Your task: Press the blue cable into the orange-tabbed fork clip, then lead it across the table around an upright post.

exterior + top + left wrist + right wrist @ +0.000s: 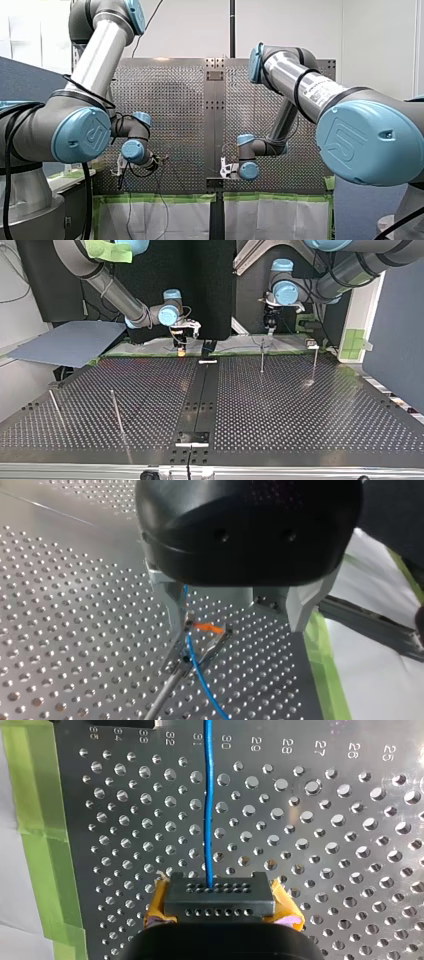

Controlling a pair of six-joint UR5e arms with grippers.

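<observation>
My right gripper (219, 895) pinches the blue cable's dark connector block between its yellow pads; the cable runs straight ahead over the perforated table (325, 845). My left gripper (235, 617) holds its metal fingers spread over the fork clip (192, 652), where the cable passes just beside the orange tab (209, 628). An upright post (262, 357) stands near it, and green tape (320, 670) edges the table.

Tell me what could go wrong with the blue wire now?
The blue cable runs by the orange tab of the fork clip under my open left gripper; whether it is seated is unclear, so a push slightly off could nudge it aside. My right gripper holds the cable stretched straight, so a harder pull might lift it off the clip.
</observation>
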